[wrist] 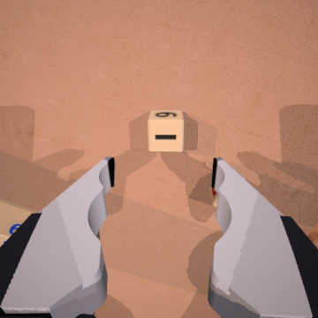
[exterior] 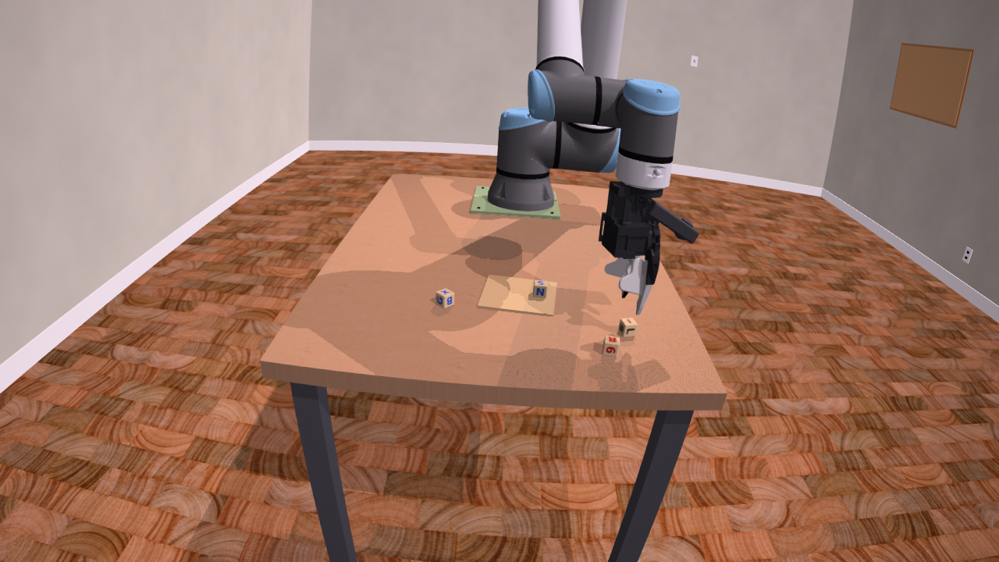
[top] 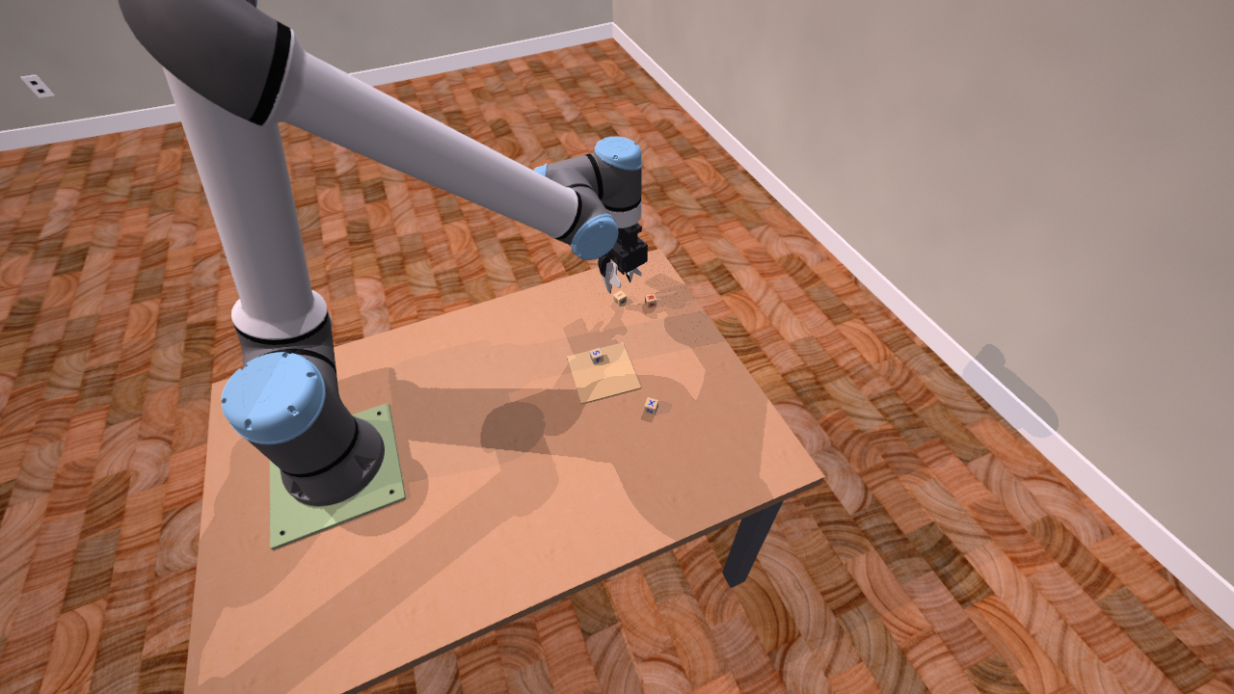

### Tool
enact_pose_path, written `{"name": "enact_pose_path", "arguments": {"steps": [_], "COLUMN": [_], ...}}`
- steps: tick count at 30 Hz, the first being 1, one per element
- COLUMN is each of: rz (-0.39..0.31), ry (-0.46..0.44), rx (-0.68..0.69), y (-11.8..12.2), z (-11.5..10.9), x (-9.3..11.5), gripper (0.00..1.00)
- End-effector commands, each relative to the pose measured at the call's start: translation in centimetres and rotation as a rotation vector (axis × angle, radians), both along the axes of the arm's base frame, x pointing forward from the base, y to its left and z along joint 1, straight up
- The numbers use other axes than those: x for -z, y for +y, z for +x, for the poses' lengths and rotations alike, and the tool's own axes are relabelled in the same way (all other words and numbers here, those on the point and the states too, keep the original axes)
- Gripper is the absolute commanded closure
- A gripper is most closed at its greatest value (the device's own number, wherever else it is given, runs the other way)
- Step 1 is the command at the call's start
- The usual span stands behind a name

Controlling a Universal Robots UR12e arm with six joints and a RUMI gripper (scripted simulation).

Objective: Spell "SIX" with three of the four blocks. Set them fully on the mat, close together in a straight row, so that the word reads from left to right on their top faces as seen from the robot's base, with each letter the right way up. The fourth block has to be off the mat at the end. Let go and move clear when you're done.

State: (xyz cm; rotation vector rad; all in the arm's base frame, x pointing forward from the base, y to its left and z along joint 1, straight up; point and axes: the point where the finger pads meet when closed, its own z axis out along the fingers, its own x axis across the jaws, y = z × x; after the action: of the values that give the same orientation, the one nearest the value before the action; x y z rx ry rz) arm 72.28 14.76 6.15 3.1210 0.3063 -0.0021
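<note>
desk: a wooden top (top: 483, 552) on dark legs (exterior: 318, 447)
base plate: green (top: 293, 530), at the near end
mat: tan (top: 614, 384), mid-desk, carrying the S block (top: 596, 355)
X block: (top: 651, 405) just beside the mat
I block: (top: 620, 297) near the far edge
red-lettered block: (top: 650, 300) beside the I block

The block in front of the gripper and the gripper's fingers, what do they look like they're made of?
The block looks like pale unfinished wood: cream, matte faces with printed black marks. The fingers look like smooth grey metal or hard plastic, with a soft sheen and thin black pads at the tips; which one is unclear.
</note>
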Motion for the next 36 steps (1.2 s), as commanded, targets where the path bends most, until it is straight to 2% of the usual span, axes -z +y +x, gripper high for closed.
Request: {"name": "enact_pose_path", "arguments": {"steps": [1, 15, 36], "rz": [0.0, 0.0, 0.0], "ry": [-0.002, -0.002, -0.002], "rx": [0.0, 0.0, 0.0], "y": [0.0, 0.0, 0.0], "z": [0.1, 0.1, 0.1], "x": [0.5, 2.0, 2.2], "gripper": [0.63, 0.63, 0.63]}}
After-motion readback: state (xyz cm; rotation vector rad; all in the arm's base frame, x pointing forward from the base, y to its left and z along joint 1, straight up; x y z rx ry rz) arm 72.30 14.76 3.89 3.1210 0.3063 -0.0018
